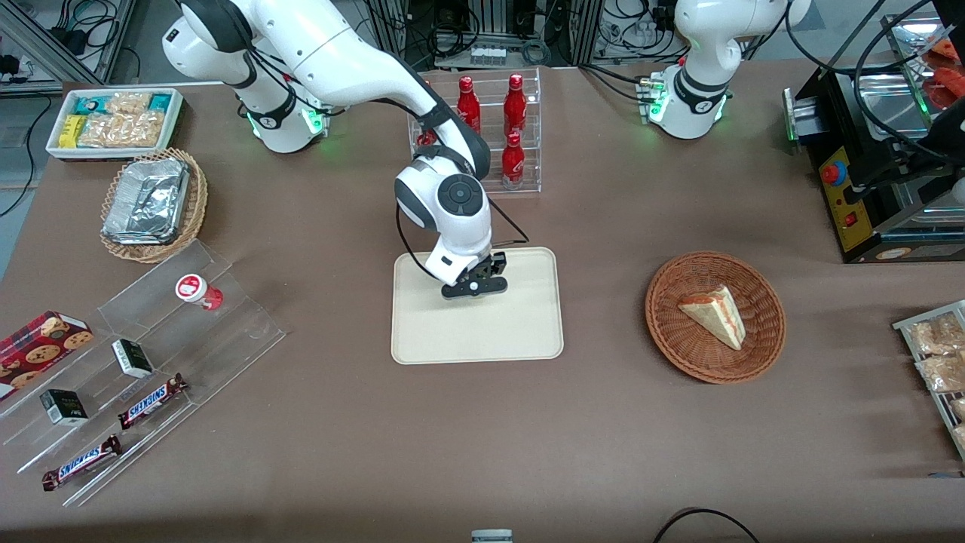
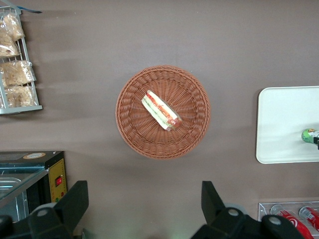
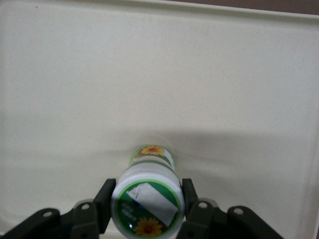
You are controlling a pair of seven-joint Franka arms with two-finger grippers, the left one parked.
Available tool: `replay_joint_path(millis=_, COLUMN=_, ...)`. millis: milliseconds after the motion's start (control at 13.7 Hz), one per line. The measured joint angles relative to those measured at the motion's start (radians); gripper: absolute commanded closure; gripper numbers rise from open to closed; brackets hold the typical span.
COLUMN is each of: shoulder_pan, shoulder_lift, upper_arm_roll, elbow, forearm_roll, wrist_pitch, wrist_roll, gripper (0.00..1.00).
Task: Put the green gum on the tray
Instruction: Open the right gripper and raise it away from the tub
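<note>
— How far along is it?

— Nearly done, I'd say. The tool [image 3: 147,209] is clamped on the green gum [image 3: 147,199] by its lid end, low over the tray [image 1: 528,332], bottle base at or just above it. Only the release is left.

— Anything in the way?

— No. The cola bottle rack [image 1: 490,128] and the sandwich basket [image 1: 715,317] sit well apart.
</note>
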Motion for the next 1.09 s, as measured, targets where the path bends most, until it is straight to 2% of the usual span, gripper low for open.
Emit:
replay_joint_path(millis=656, shoulder_pan=-0.011, shoulder_lift=-0.025, upper_arm_roll=-0.011, elbow=0.008, forearm_roll=0.000, wrist_pitch=-0.005, wrist_roll=0.001, gripper=0.00)
replay_joint_path(millis=1093, shoulder_pan=-0.060, shoulder_lift=-0.236, upper_arm_roll=-0.013, elbow=0.000, forearm_roll=0.000, wrist_pitch=-0.241, wrist_roll=-0.001, gripper=0.00)
